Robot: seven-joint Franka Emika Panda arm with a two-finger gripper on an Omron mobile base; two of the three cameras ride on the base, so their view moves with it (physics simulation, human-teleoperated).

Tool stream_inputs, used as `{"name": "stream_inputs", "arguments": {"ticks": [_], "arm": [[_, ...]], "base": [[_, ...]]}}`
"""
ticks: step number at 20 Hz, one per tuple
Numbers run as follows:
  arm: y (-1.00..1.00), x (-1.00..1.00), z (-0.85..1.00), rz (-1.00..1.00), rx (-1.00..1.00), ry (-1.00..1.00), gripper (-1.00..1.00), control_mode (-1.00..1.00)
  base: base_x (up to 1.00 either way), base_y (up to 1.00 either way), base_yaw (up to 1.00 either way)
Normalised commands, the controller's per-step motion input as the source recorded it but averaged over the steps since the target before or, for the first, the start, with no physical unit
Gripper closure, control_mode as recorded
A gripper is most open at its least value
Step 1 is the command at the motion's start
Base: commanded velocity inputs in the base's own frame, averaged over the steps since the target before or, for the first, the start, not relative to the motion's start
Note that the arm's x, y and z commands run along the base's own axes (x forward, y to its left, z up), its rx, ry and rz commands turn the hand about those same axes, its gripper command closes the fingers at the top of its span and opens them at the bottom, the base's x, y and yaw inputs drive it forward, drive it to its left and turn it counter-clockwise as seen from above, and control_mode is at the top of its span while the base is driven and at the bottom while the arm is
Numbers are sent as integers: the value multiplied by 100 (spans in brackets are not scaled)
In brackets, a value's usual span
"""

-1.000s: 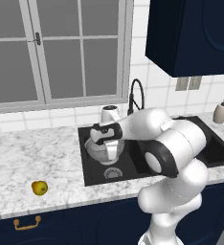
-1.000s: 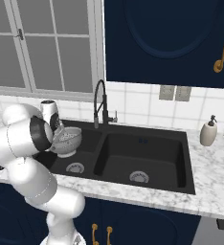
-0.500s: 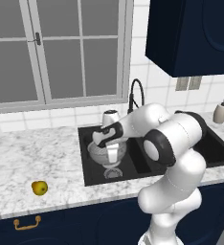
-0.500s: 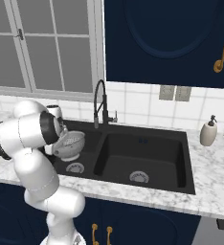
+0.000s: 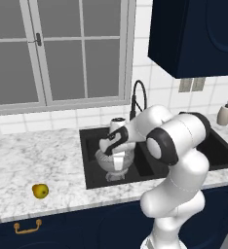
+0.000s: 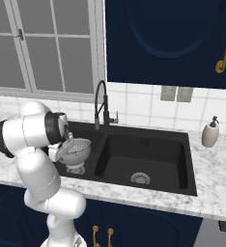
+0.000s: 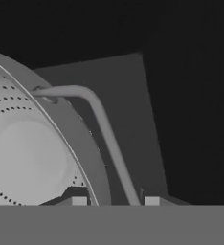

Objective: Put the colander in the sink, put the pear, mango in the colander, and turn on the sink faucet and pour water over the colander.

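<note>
1. The round silver-grey perforated metal colander (image 5: 114, 160) sits low in the left basin of the black rectangular double-basin sink (image 6: 148, 144), tilted, its ring foot near the basin floor.
2. The pincer (image 7: 115, 201) is pinched on the colander's rim beside a thin wire side handle (image 7: 97, 119) — one fingertip inside the bowl, one outside.
3. The white arm reaches from the base across the sink's front edge, elbow bent high, hand angled down into the left basin.
4. The tall slim black gooseneck faucet (image 6: 100, 103) stands behind the divider between the basins.
5. A yellow-green fruit (image 5: 40, 190) lies on the marbled white worktop (image 5: 33, 160), well left of the sink — a beige soap dispenser (image 6: 210, 134) stands to its right.
</note>
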Motion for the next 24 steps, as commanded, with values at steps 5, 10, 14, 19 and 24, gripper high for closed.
{"name": "stream_inputs", "arguments": {"ticks": [5,10,14,19,24], "arm": [[-6,2,-32,-6,7,0,100,-100],[14,10,-27,-5,8,0,100,-100],[10,14,-22,-4,3,0,100,-100],[2,11,-22,-4,1,0,100,-100],[0,11,-18,-7,0,0,100,-100]], "base": [[0,0,0],[0,0,0],[0,0,0],[0,0,0],[0,0,0]]}}
